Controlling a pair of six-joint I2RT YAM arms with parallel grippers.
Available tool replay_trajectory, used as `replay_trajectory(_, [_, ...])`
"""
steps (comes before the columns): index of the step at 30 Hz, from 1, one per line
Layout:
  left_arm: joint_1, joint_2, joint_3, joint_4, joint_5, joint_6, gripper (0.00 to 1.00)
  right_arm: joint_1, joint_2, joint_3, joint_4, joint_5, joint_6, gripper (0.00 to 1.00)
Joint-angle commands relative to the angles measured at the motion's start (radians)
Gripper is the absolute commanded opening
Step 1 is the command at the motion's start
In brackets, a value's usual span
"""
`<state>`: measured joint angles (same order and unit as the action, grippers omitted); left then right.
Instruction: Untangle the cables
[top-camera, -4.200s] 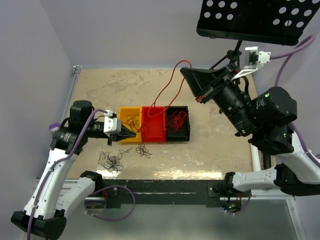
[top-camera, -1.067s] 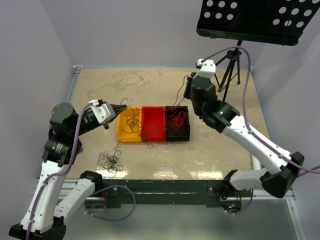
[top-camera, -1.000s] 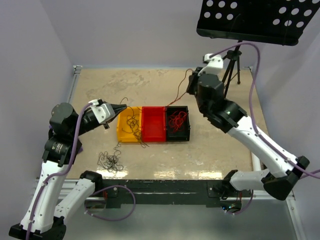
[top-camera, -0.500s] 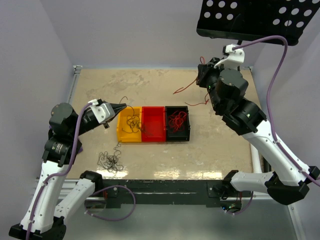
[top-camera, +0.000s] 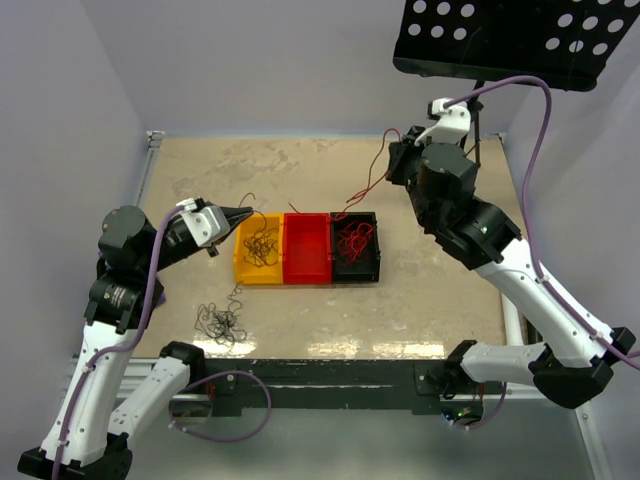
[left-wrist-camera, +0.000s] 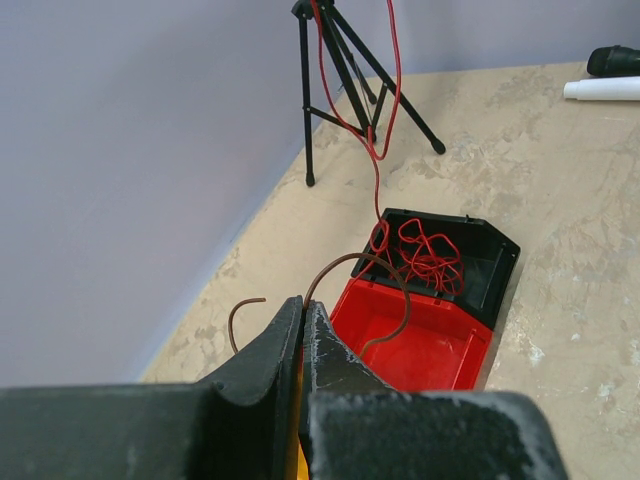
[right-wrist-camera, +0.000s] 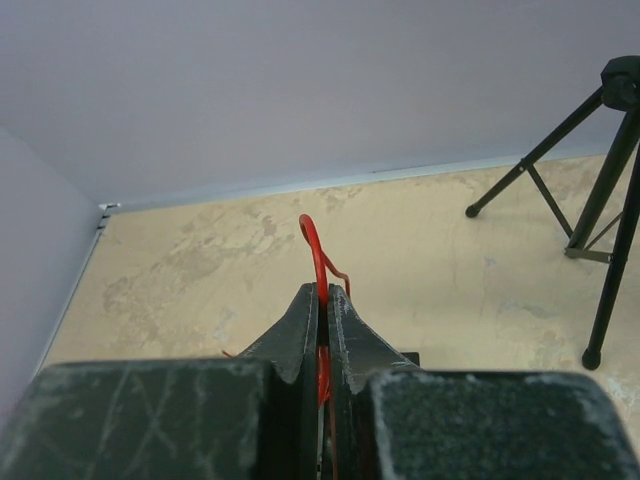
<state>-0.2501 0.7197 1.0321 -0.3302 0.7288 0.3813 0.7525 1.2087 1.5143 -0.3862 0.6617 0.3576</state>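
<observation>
My left gripper (top-camera: 246, 214) hovers over the yellow bin (top-camera: 240, 268), shut on a thin brown cable (left-wrist-camera: 362, 259) that arches down into the yellow bin. More dark cables (top-camera: 260, 246) lie in the yellow bin. My right gripper (top-camera: 394, 160) is raised behind the black bin (top-camera: 376, 250), shut on a red cable (right-wrist-camera: 314, 243) that loops past its tips. That red cable (top-camera: 370, 188) hangs down to the red cables (top-camera: 352, 240) in the black bin. A tangle of dark cables (top-camera: 220, 322) lies on the table near the front left.
The three bins stand in a row mid-table. A black tripod (top-camera: 462, 140) with a perforated black plate (top-camera: 510, 40) stands at the back right, close to the right arm. Lilac walls close off the left and back.
The right arm swung down and to the right with the red cable, then came forward and left a little; the cable's lower end again reaches the black bin. The left arm has moved up and back a little.
</observation>
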Motion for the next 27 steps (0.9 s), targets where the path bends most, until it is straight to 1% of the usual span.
replay_trajectory(1, [-0.003, -0.006, -0.007, 0.025, 0.009, 0.002, 0.00, -0.001, -0.028, 0.015, 0.003, 0.006, 0.007, 0.00])
replay_trajectory(7, [-0.003, -0.006, -0.007, 0.025, 0.014, 0.001, 0.00, -0.001, -0.035, 0.101, -0.031, 0.019, -0.011, 0.00])
replay_trajectory(10, [-0.003, -0.006, -0.009, 0.025, 0.017, -0.004, 0.00, -0.001, -0.038, 0.109, -0.042, 0.012, -0.009, 0.00])
replay_trajectory(19, [-0.003, -0.008, -0.012, 0.025, 0.023, -0.005, 0.00, -0.001, -0.038, 0.014, -0.028, -0.020, 0.007, 0.00])
replay_trajectory(27, [-0.003, -0.011, -0.009, 0.011, 0.023, 0.005, 0.00, -0.001, -0.026, -0.046, -0.031, 0.032, 0.011, 0.00])
